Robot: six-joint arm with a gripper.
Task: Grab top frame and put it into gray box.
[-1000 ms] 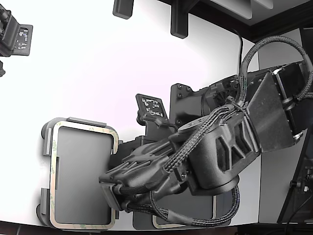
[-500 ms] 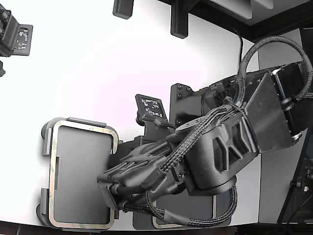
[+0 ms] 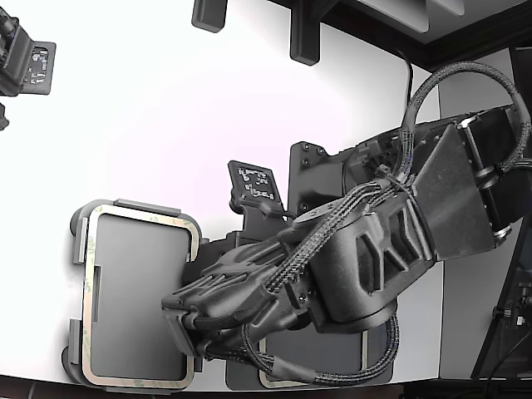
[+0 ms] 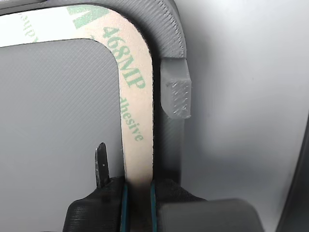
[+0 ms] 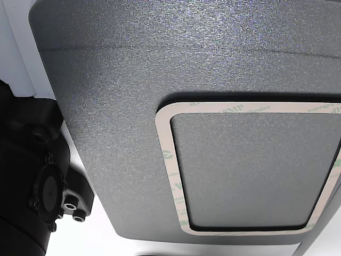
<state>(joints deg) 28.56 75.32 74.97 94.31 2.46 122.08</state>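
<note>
Your gripper (image 4: 139, 191) is pinching the top frame's (image 4: 137, 121) long side, lying in the gray box (image 3: 79, 249) at the table's (image 3: 150, 108) near edge; fingers (image 4: 102, 166) straddling it, frame running straight ahead.

The exterior view looks straight down on the white table (image 3: 166, 108) from well above. The wrist view sits very close — over the gripper (image 4: 138, 193) — facing one corner of the top frame (image 4: 137, 96) in the gray box (image 4: 169, 29), which both views share. The other view hovers close over a dark mat (image 5: 133, 53).
</note>
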